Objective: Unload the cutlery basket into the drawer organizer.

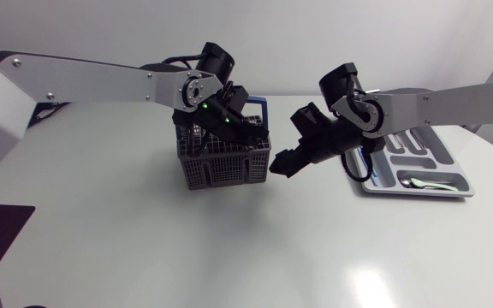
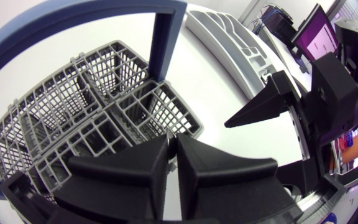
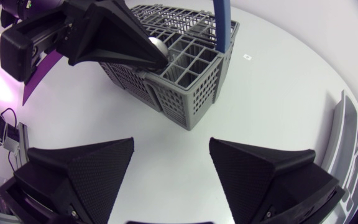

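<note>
Left claw [image 2: 171,146] sits over the basket [image 1: 225,167], pinched narrow on a spoon [image 3: 156,45] at the rim. Right claw [image 3: 171,143] is spread wide, holding nothing, just beside the basket. Organizer [image 1: 460,190] lies well apart on the table [image 1: 229,248].

light: bright, even | glare: table [image 1: 366,282] | shadows: soft beside basket [image 1: 221,167]

Left gripper [image 1: 248,135] blocks basket [image 1: 221,167] top, room alongside
</note>
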You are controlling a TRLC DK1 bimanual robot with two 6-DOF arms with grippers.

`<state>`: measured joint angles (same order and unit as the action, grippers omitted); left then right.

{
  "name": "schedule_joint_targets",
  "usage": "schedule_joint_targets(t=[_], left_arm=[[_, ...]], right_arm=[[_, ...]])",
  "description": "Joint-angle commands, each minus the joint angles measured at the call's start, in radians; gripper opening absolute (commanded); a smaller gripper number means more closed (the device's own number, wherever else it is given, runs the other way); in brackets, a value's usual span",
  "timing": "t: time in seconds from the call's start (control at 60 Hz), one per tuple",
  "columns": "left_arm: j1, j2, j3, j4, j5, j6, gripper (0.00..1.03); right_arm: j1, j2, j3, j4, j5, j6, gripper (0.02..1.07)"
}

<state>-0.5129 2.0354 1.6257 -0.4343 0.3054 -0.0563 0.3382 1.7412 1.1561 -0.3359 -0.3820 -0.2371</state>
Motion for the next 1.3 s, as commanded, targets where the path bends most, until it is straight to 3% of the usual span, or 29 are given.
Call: schedule_joint_targets(t=[0.0, 1.283], left_arm=[[0.011, -0.014, -0.033, -0.006, -0.002, 0.004, 0.04], [0.031, -0.115, -0.084, 0.048, 0.086, -0.002, 0.04]], right_arm=[[-0.001, -0.016, -0.026, 0.006, -0.008, -0.013, 0.90], [0.004, -0.009, -0.032, 0.017, -0.008, -0.013, 0.90]])
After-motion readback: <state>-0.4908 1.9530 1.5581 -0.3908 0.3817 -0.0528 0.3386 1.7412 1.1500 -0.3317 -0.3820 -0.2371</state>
